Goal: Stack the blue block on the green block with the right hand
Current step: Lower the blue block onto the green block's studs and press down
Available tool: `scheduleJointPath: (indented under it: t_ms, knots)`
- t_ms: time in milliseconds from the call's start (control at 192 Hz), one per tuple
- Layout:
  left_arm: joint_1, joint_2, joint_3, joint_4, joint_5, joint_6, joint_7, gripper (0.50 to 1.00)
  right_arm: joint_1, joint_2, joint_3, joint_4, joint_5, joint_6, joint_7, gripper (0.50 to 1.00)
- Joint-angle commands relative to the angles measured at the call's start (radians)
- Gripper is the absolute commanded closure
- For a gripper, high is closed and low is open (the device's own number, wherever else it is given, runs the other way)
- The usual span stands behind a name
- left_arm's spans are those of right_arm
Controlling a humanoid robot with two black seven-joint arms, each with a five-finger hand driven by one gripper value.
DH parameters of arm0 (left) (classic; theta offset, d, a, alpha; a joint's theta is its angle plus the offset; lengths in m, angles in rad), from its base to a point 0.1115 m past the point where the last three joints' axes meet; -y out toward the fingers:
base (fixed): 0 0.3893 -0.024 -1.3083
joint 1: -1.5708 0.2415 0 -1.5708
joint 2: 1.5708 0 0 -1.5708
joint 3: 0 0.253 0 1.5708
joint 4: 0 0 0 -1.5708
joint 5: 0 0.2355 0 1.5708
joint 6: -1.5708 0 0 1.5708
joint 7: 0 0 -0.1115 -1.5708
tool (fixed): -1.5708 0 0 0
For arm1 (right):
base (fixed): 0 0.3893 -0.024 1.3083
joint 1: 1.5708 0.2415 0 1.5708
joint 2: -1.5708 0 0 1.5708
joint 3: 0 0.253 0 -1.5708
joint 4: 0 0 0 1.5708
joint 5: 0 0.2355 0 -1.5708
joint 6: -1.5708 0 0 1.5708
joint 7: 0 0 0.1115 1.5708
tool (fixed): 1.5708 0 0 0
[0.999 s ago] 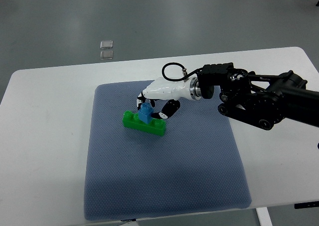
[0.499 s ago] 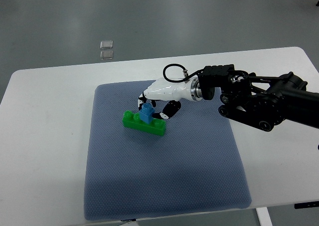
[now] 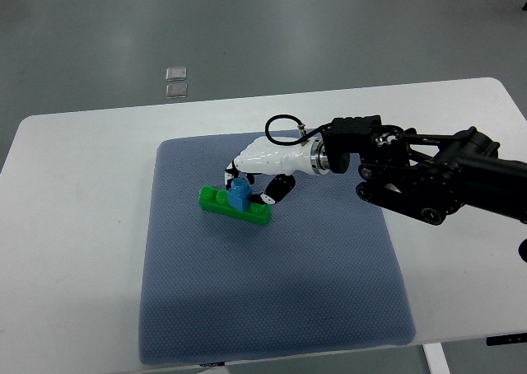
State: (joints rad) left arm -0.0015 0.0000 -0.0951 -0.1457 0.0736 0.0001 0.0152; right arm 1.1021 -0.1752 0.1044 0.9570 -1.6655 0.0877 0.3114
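Note:
A long green block [image 3: 222, 204] lies on the blue-grey mat [image 3: 272, 292], left of the mat's middle. A small blue block [image 3: 240, 195] sits on top of it, near its centre. My right hand [image 3: 247, 186], white with black fingertips, reaches in from the right and its fingers curl around the blue block, still gripping it. The black right forearm [image 3: 428, 180] stretches across the table's right side. No left arm shows.
The mat covers the middle of a white table [image 3: 74, 250]. Two small clear squares [image 3: 175, 81] lie on the grey floor beyond the table's far edge.
The right hand, the blue block and the green block under it have all shifted slightly left and a little toward the table's front edge. The grip has not changed.

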Motion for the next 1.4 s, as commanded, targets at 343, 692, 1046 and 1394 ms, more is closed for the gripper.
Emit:
scheduleJointPath:
  t_ms: [343,692,1046,1394]
  knots:
    - [0.0,0.0,0.0,0.0,0.0,0.0,0.0,0.5,-0.011,0.014,0.0,-0.032,-0.014,-0.019,0.0,0.971]
    - [0.0,0.0,0.0,0.0,0.0,0.0,-0.001,0.5,-0.015,0.028,0.0,-0.041,-0.016,-0.02,0.0,0.971]
    - [0.0,0.0,0.0,0.0,0.0,0.0,-0.001,0.5,-0.021,0.034,-0.002,-0.052,-0.036,-0.031,0.0,0.971]
    - [0.0,0.0,0.0,0.0,0.0,0.0,0.0,0.5,-0.022,0.036,-0.002,-0.063,-0.04,-0.034,0.0,0.971]
